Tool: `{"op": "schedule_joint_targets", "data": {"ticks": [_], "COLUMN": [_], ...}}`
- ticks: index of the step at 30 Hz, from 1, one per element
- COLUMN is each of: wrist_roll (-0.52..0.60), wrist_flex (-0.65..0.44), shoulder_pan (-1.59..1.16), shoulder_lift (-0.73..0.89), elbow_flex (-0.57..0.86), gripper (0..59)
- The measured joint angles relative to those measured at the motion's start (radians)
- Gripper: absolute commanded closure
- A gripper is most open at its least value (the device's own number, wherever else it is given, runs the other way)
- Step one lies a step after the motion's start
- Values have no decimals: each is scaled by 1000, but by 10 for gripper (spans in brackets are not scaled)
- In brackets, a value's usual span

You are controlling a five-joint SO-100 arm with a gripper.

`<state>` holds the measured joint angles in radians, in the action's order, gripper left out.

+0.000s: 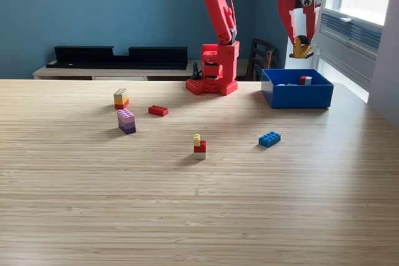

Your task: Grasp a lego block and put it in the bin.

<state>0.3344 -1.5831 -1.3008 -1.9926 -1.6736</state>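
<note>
1. Currently the red 3D-printed arm [217,10] stands on its red base [215,66] at the far edge of the light wooden slatted table [187,204], bent over toward the exterior view's right.
2. Red claw gripper [302,47] hangs pointing down, above the open-topped rectangular blue plastic bin [297,95], clear of its rim.
3. Claw is clamped on a small yellow-orange lego block [302,50]; block sits at the jaw tips, still above the bin.
4. Bin sits on the table just to the exterior view's right of the arm base. Inside: a red piece with a white piece beside it [305,80], plus something pale near the back wall, too small to identify.
5. Loose on the table:
   - flat blue lego brick [269,139], in front of the bin, well apart from it
   - small stack, yellow over red over white [199,146], mid-table
   - flat red lego brick [158,110], left of centre in the exterior view
   - purple/pink stack [126,121], near the red brick
   - tan-yellow-red stack [121,98], just behind the purple one
6. Background: blue wall, low white shelf with a long black object [121,56], dark wooden chair [260,57] behind the bin, window at right.
</note>
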Motion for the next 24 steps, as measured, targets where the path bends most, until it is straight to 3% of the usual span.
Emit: {"op": "schedule_joint_targets", "data": {"ticks": [2, 6, 9, 13, 20, 24], "wrist_roll": [-2, -2, -2, -2, -2, -2], "wrist_flex": [0, 0, 0, 0, 0, 0], "shoulder_pan": [-5, -6, -6, -6, 12, 129], "shoulder_lift": [0, 0, 0, 0, 0, 0], "elbow_flex": [0, 0, 0, 0, 0, 12], "gripper": [549, 404, 366, 379, 560, 585]}}
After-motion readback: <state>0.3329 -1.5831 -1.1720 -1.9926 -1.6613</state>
